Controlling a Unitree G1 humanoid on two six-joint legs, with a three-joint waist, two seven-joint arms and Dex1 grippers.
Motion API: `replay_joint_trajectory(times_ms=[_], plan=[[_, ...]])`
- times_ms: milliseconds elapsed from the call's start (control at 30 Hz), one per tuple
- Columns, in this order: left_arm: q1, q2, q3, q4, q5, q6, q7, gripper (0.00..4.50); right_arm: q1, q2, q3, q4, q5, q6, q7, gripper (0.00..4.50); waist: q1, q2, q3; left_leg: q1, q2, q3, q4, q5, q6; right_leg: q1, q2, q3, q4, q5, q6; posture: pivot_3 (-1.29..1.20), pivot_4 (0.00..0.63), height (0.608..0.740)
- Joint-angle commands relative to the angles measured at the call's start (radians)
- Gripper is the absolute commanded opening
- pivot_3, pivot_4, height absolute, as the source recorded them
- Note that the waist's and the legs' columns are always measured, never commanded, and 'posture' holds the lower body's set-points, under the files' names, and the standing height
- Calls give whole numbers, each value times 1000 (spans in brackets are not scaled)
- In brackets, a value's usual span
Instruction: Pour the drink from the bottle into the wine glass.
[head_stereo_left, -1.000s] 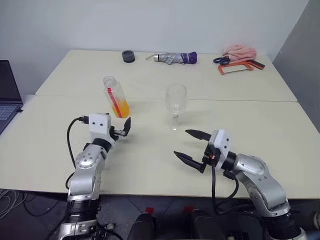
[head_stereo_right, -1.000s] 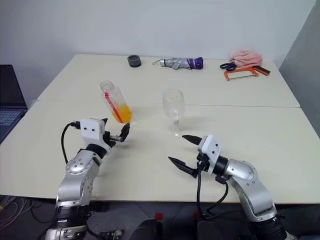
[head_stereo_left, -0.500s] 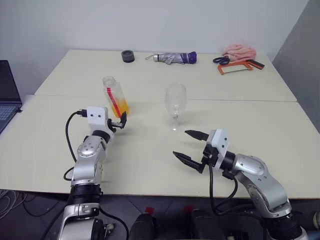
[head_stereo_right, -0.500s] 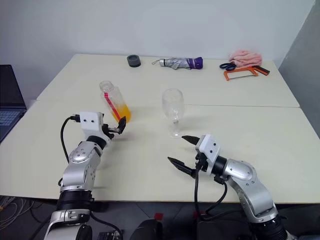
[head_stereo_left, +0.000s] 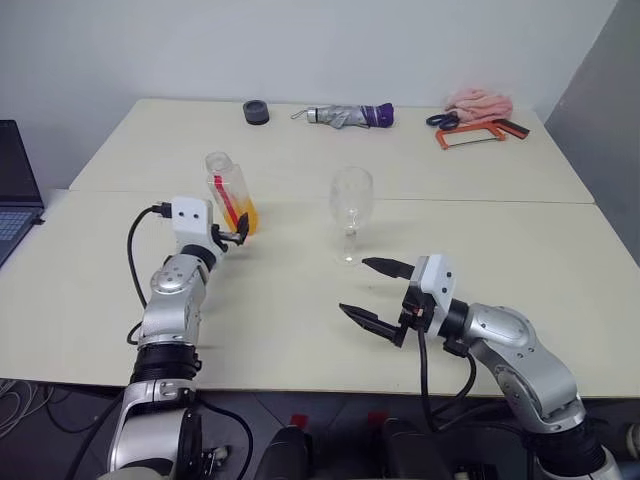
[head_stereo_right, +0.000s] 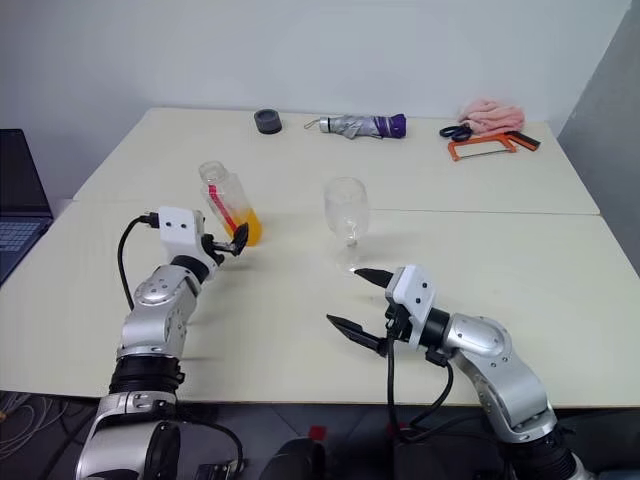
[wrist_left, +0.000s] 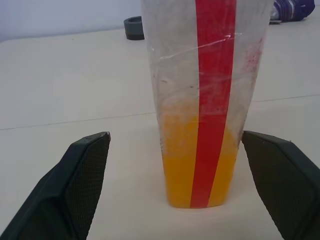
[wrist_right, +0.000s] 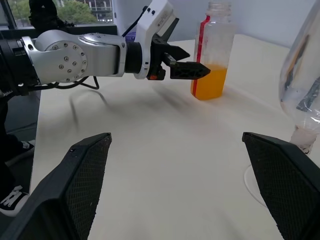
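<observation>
The bottle (head_stereo_left: 231, 192) stands on the table at the left, clear with a red strip; the orange drink (wrist_left: 199, 172) fills its lower part. My left gripper (head_stereo_left: 238, 229) is level at the bottle's base and open. Its two fingertips (wrist_left: 90, 150) sit to either side of the bottle with a clear gap only on the left, touching nothing. The wine glass (head_stereo_left: 351, 203) stands upright near the table's middle, to the right of the bottle. My right gripper (head_stereo_left: 355, 287) hovers open, near side of the glass, holding nothing.
Along the far edge lie a black round object (head_stereo_left: 256, 112), a folded umbrella (head_stereo_left: 350, 116), scissors (head_stereo_left: 443, 121), an orange-framed saw (head_stereo_left: 470, 135) and a pink cloth (head_stereo_left: 480, 102). A laptop (head_stereo_left: 15, 190) sits at the far left. A seam (head_stereo_left: 480, 200) joins the two tables.
My left gripper has moved forward from short of the bottle to its base, still open. The right gripper has stayed almost still.
</observation>
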Motion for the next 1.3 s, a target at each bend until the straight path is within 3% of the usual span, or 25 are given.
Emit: replay_joint_trajectory(times_ms=[33, 333, 433, 667, 1033, 1300], plan=[[-39, 7, -6, 5, 7, -31, -9, 4500, -3, -3, 5, -43, 8, -14, 2, 4467, 0, 0, 0, 0, 0, 0, 0, 0, 0, 0, 0, 0, 0, 0, 0, 0, 150, 740], [-120, 16, -1, 111, 12, -72, -31, 4500, -5, -11, 17, -34, -7, -25, -1, 4467, 0, 0, 0, 0, -1, 0, 0, 0, 0, 0, 0, 0, 0, 0, 0, 0, 150, 740], [-152, 21, -2, 158, 14, -87, -44, 3847, -6, -15, 21, -34, -14, -27, -1, 4500, 0, 0, 0, 0, -1, 0, 0, 0, 0, 0, 0, 0, 0, 0, 0, 0, 150, 740], [-193, 25, -8, 222, 17, -119, -88, 1740, -4, -20, 28, -39, -33, -32, -3, 4500, 0, -1, 0, 0, -1, 0, 0, 0, 0, 0, 0, 0, 0, 0, 0, 0, 150, 740], [-119, 53, -174, -44, 83, -166, -289, 1681, -35, 12, -96, -131, 12, 20, -121, 4500, 0, -1, 0, -2, 0, 0, 0, 2, -4, 0, -1, 0, 0, 0, 0, 0, 150, 740], [-253, 97, -257, 1, 226, -308, -265, 1681, -116, 75, -120, -121, 9, 54, -232, 4500, -1, -1, 0, -1, -1, 0, 0, 0, 0, -1, 1, 0, 0, 0, 0, 0, 150, 740]])
